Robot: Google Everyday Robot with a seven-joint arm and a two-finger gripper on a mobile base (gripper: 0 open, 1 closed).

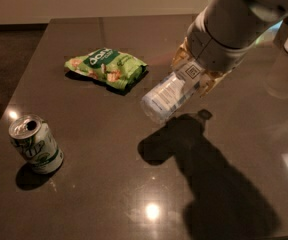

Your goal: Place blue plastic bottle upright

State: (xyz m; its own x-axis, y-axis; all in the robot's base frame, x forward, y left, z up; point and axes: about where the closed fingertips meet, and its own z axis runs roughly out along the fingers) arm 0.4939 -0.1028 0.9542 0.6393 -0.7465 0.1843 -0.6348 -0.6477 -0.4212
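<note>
The blue plastic bottle [171,94] is a small clear bottle with a pale blue-and-white label and a square code. It hangs above the dark table [109,184], tilted, its lower end pointing down-left. Its upper end is hidden inside my gripper [194,74], which is shut on it at the right of centre. The bottle's shadow lies on the table below it. My white arm [234,19] reaches in from the top right.
A green chip bag [106,66] lies at the back left. A green-and-white soda can [35,144] stands upright near the front left. The table's left edge runs past the can, with dark floor beyond.
</note>
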